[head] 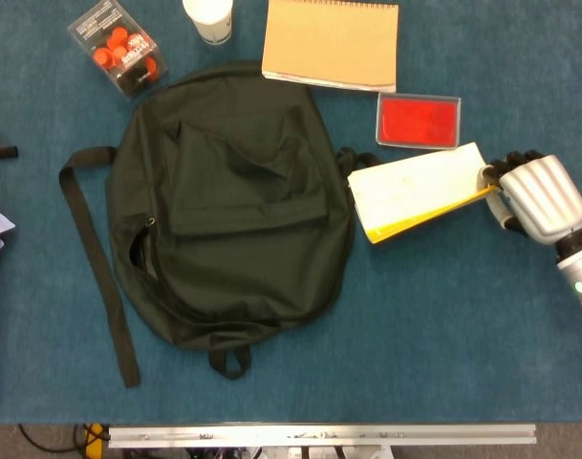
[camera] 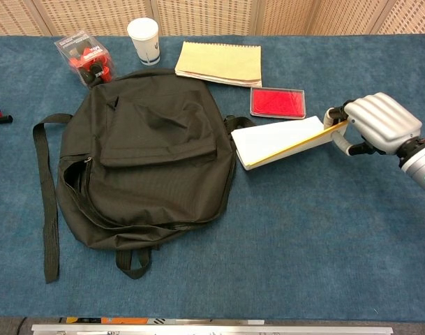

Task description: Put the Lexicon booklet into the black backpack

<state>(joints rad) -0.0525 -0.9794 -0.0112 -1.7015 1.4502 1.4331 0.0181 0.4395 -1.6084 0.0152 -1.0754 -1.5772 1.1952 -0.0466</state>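
Blue carpet-like cloth covers the table [camera: 282, 230]. Only the right hand [camera: 376, 124] shows, its fingers [head: 506, 167] pinching the right edge of the one Lexicon booklet [head: 420, 186], which is tilted up on that side. From the fingers the booklet runs leftward, long axis pointing at the single black backpack [camera: 146, 164], whose side it nearly touches. Beyond the fingers lie one red case [head: 419, 121], one tan notepad [head: 334, 43], one cup [camera: 143, 38] and one clear box [head: 118, 46] of orange pieces. No left hand appears.

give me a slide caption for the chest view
Right hand grips the Lexicon booklet by its right edge, tilting it up beside the black backpack.
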